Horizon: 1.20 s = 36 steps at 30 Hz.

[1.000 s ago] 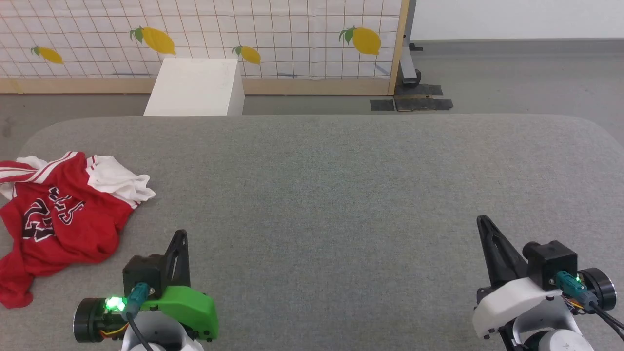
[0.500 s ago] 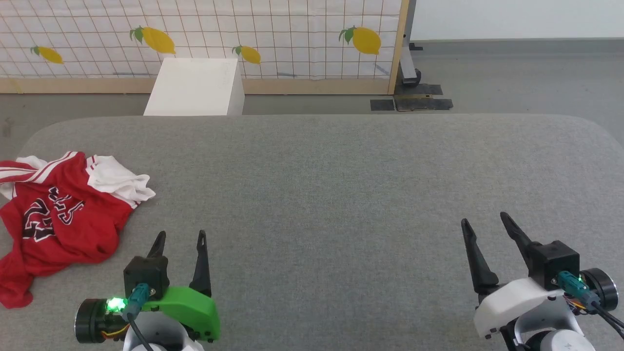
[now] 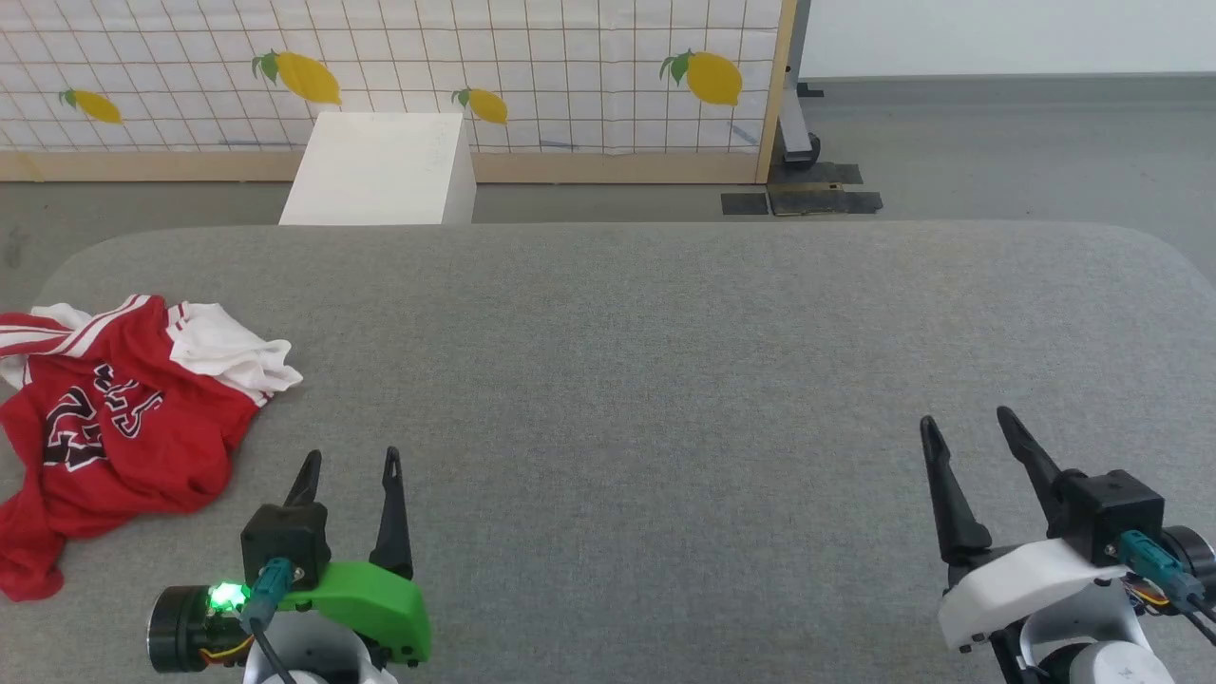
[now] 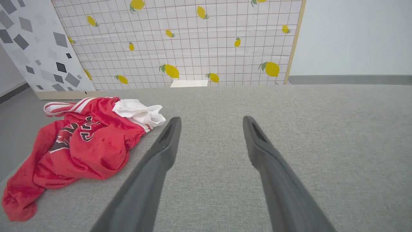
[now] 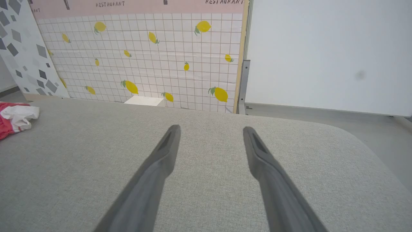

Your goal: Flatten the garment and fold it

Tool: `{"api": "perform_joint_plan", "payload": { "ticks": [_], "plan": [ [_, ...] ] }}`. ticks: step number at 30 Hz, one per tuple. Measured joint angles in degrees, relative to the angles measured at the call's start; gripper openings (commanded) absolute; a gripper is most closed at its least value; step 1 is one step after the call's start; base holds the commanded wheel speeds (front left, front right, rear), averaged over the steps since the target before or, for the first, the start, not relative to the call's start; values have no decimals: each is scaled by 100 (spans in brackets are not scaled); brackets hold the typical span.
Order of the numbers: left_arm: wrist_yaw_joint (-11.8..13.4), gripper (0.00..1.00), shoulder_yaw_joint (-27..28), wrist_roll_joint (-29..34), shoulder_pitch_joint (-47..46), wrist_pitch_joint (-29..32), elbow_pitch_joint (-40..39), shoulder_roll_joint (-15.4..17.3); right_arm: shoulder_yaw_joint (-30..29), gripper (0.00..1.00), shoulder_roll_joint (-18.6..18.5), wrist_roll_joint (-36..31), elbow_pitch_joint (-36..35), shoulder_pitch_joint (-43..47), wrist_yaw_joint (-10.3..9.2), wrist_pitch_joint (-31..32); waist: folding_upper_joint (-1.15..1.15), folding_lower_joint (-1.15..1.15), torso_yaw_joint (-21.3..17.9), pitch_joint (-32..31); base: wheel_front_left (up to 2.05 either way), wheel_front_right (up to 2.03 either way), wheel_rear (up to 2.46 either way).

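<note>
The garment point(image 3: 123, 427) lies crumpled at the table's left edge, red with a white sleeve bunched on top and black lettering partly folded under. In the left wrist view the garment point(image 4: 83, 145) sits left of my fingers. My left gripper point(image 3: 350, 463) stands open near the front edge, just right of the garment and apart from it, with nothing between its fingers. Far over at the front right, my right gripper point(image 3: 969, 423) is open and empty too. The right wrist view catches a corner of the garment point(image 5: 14, 117) at its left edge.
The grey fabric table point(image 3: 646, 361) stretches wide between the grippers and has rounded far corners. Beyond it stand a white box point(image 3: 380, 171) on the floor and a lemon-patterned screen point(image 3: 399, 66).
Both grippers went from shut to open. The right gripper has shifted slightly to the right. The garment has not moved.
</note>
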Motion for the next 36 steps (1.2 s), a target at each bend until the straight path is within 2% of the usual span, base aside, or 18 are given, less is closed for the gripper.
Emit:
{"api": "perform_joint_plan", "payload": {
  "ticks": [36],
  "plan": [
    [208,100,-100,-167,-7,-424,152,-1,-216,100,1,477,-147,42,0,-438,0,0,15,20,0,0,0]
  ]
}}
